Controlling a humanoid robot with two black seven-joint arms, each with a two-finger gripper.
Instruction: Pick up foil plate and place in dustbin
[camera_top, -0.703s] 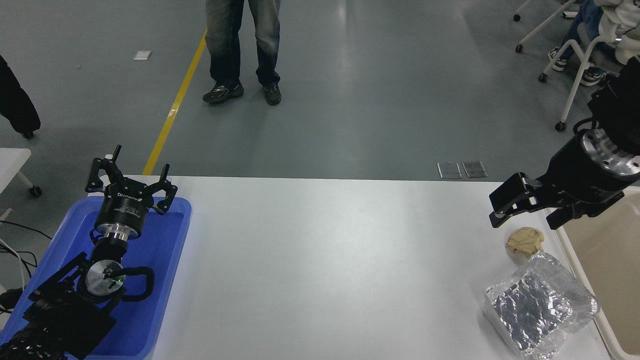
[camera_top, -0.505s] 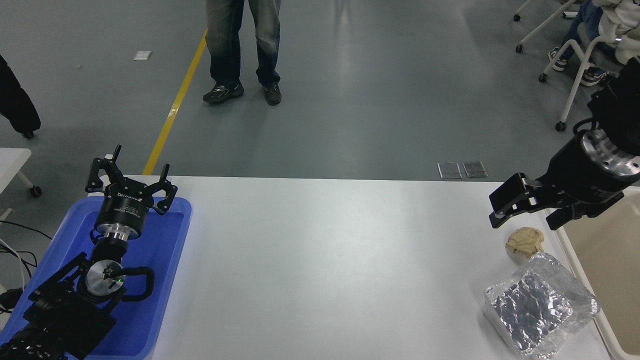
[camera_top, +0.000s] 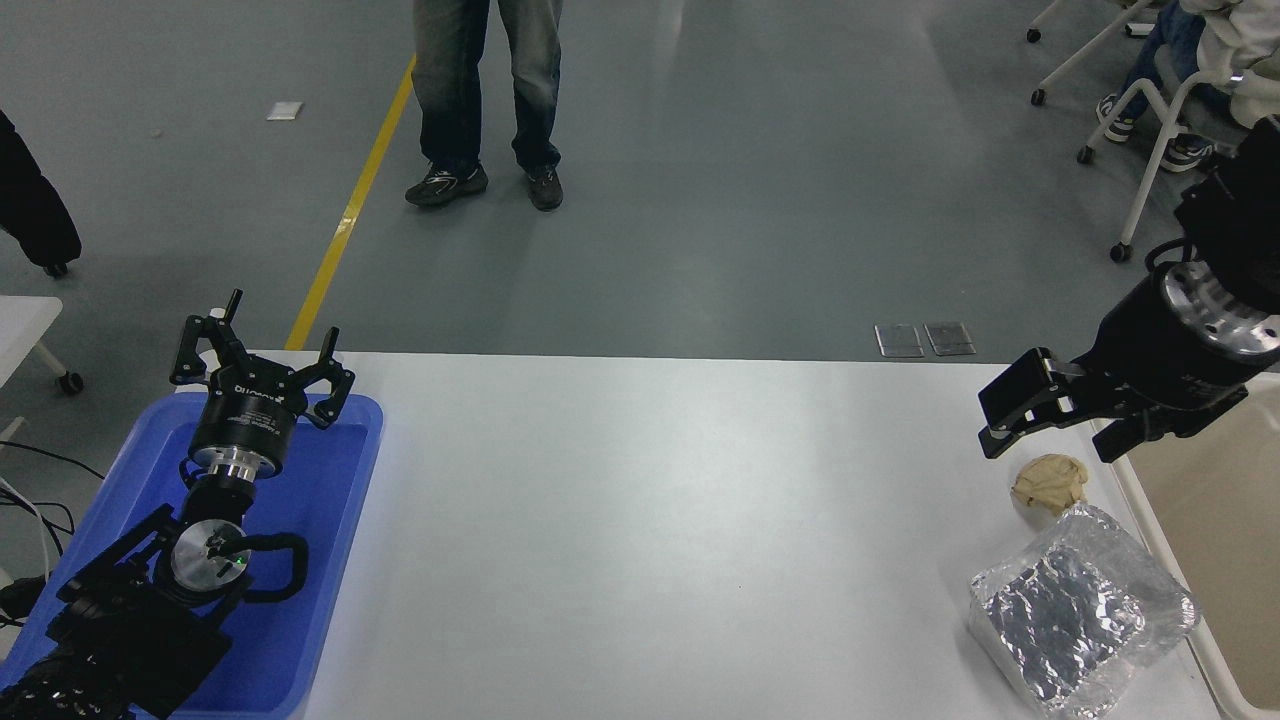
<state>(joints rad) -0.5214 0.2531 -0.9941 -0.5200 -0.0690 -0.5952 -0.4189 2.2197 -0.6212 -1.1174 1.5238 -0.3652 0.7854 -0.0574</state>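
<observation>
The foil plate (camera_top: 1082, 608) is a shiny crinkled silver tray lying at the table's near right corner, next to the dustbin. The dustbin (camera_top: 1215, 520) is a cream-beige tub at the right edge, only partly in view. My right gripper (camera_top: 1050, 440) hangs open and empty high above the table, behind the foil plate. My left gripper (camera_top: 258, 360) is open and parked over the blue tray at the lower left.
A small crumpled tan paper wad (camera_top: 1049, 482) lies just behind the foil plate. A bright blue tray (camera_top: 330, 520) sits at the left under the left arm. A person (camera_top: 487, 100) stands beyond the far edge; chairs stand at the top right.
The right gripper has barely shifted, a touch to the right. The foil plate, the wad and the left arm have not moved.
</observation>
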